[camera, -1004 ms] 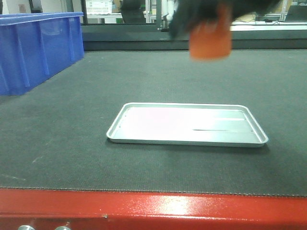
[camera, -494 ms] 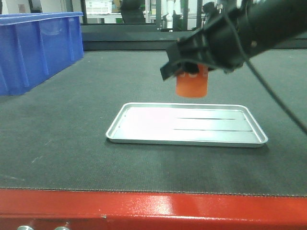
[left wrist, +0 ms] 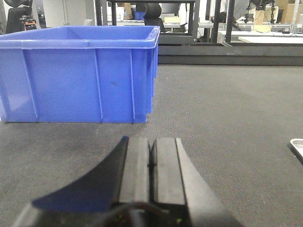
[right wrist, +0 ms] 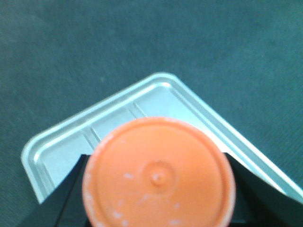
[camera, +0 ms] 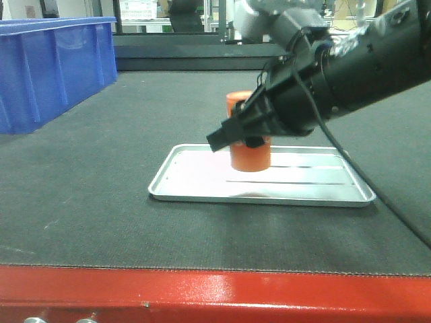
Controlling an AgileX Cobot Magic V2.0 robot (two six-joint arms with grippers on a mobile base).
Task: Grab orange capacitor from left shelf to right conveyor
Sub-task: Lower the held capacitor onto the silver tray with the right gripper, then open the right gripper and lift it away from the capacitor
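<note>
R arm (camera: 350,74), black, reaches in from the right of the front view. The right claw (camera: 248,138) is closed narrow round the orange capacitor (camera: 250,160), gripping approx. mid-height. The can stands upright, w/ its top rim showing above the claw and its lower part below. In the right wrist view the can's flat round top fills the lower frame: small dimple in the centre, a few pale specks, black fingers (right wrist: 66,201) pressed on both sides.

The capacitor is over the silver tray (camera: 323,192), left of the tray's centre. Its base is down at tray level, but I can't tell if it's touching the metal or just above. A faint shadow falls on the tray on the near side.

The tray lies flat on the right conveyor (camera: 101,202), on the dark textured belt. The red side frame (camera: 215,296) runs along the near edge, w/ bolts at bottom left. A blue bin (camera: 47,67) sits on the belt at far left, well apart from the tray.

The left claw (left wrist: 151,165) has its pads pressed together w/ nothing between. It's low over the belt, pointing toward the blue bin, and a corner of the tray shows at the right edge of that view.
</note>
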